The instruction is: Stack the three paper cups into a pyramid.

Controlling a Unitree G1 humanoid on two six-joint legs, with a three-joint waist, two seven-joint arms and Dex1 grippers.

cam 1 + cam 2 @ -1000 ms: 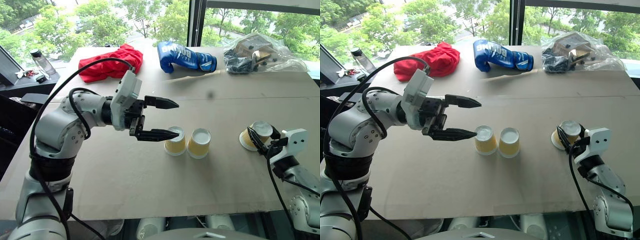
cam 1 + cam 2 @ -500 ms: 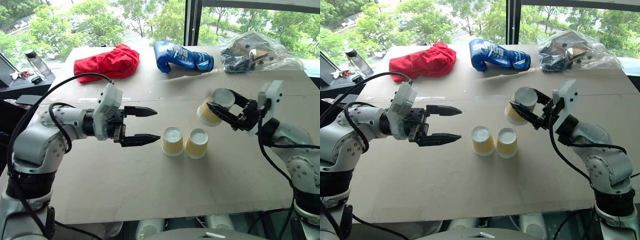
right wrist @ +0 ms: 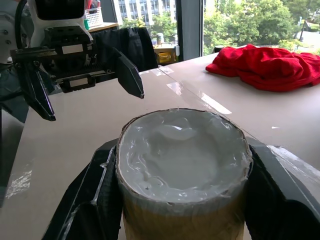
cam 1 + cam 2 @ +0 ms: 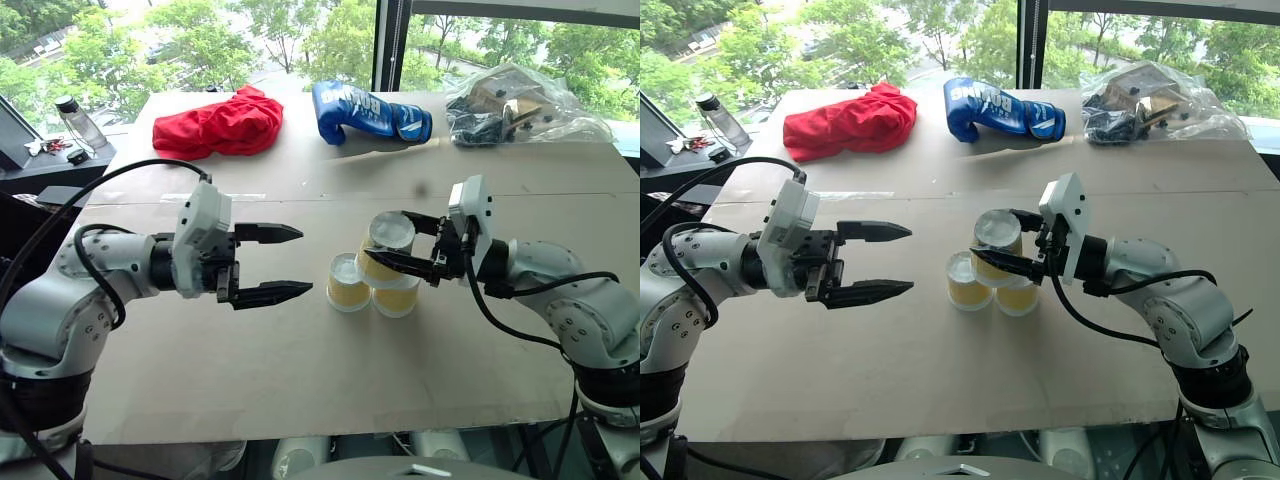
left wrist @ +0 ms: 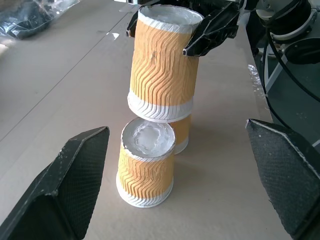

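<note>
- Three paper cups sit near the middle of the cardboard-covered table (image 4: 300,400), all upside down with their white bases facing up.
- Two of them stand on the board side by side and touching: the left cup (image 4: 347,283) and the right cup (image 4: 398,296), their long axes upright and wide rims on the surface.
- The third cup (image 4: 383,248) is held above this pair, over the seam between them and leaning slightly; in the left wrist view its rim sits at the level of the lower cups' bases, but whether it rests on them or hangs just clear I cannot tell.
- The right gripper (image 4: 392,241) reaches in from the right, roughly level, its two black fingers pinching the third cup by its sides near the base.
- The left gripper (image 4: 290,263) hangs to the left of the pair, pointing at it, fingers spread wide and holding nothing; a clear gap of bare board separates its tips from the left cup.
- A clear plastic bag (image 4: 520,105) at the far right edge holds dark items and something tan; I cannot make them out further.
- A red cloth (image 4: 222,123) and a blue boxing glove (image 4: 365,112) lie along the far edge, well apart from the cups.
- Open board runs on all sides of the cups, widest toward the near edge.
</note>
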